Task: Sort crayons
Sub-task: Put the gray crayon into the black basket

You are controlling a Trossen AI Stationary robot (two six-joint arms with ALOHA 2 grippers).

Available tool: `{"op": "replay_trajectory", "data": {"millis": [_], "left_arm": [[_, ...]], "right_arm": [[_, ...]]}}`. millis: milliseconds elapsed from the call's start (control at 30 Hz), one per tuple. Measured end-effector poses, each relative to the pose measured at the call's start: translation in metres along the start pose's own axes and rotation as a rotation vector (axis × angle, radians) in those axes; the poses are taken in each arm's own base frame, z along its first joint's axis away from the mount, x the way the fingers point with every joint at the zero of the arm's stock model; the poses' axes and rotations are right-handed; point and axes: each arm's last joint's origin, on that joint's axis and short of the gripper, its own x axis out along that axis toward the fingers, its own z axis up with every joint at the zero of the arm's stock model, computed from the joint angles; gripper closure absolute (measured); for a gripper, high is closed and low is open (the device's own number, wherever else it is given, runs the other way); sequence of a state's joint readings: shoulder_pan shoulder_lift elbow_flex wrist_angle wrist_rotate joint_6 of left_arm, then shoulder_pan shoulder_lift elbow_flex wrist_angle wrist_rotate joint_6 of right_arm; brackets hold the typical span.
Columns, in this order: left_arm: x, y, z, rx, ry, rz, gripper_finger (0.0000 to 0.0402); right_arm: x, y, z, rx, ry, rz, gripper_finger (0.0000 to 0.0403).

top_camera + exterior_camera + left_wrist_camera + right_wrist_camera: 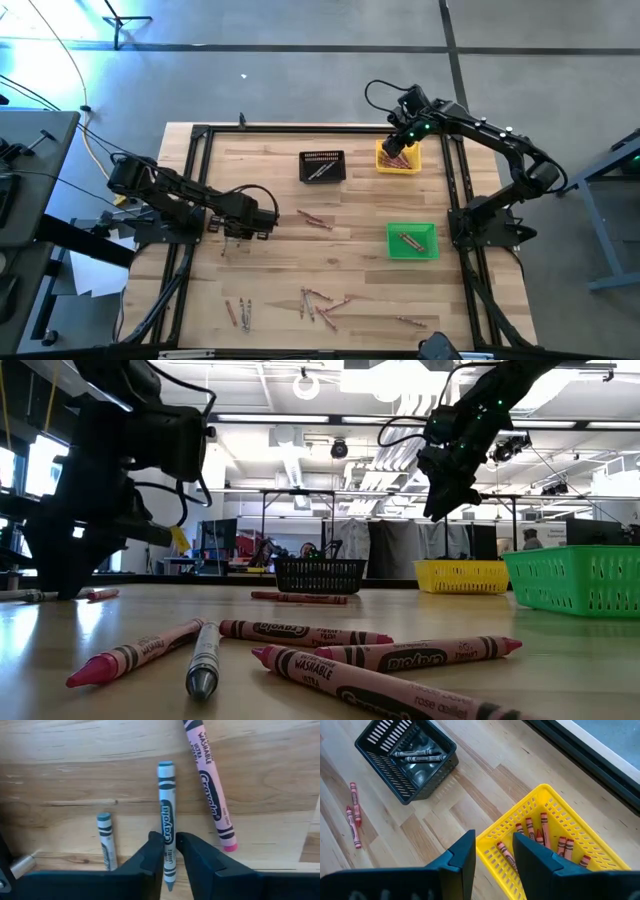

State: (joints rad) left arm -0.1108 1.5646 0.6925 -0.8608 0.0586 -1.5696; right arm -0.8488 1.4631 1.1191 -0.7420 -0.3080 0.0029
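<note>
The left gripper [169, 851] is low over the worktop [350, 215] at its left side, jaws a little apart and straddling a grey crayon [167, 820] that lies flat on the wood — they look about to pinch it, not yet clamped. A clean pick means closing squarely across the barrel, clear of the second grey crayon [106, 840] and the pink crayon [209, 785] close by. The right gripper [492, 851] hangs over the yellow bin [560, 832] with jaws apart and empty — other crayons lie loose along the near edge.
</note>
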Motion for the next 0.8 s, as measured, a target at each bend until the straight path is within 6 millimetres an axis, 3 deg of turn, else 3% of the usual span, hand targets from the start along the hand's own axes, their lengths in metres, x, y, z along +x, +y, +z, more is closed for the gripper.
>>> {"op": "replay_trajectory", "data": {"millis": [133,333,800], "left_arm": [[-0.001,0.001,0.0,-0.027,0.003,0.014,0.0389],[-0.008,0.003,0.005,-0.049,0.009,0.014,0.0398],[-0.079,0.006,0.04,-0.135,-0.37,-0.307,0.0401]], "right_arm": [[0.0,0.0,0.0,0.001,0.001,0.0,0.0286],[0.0,0.0,0.0,0.0,-0.001,0.0,0.0286],[-0.002,0.001,-0.001,0.091,-0.002,0.004,0.0286]]}}
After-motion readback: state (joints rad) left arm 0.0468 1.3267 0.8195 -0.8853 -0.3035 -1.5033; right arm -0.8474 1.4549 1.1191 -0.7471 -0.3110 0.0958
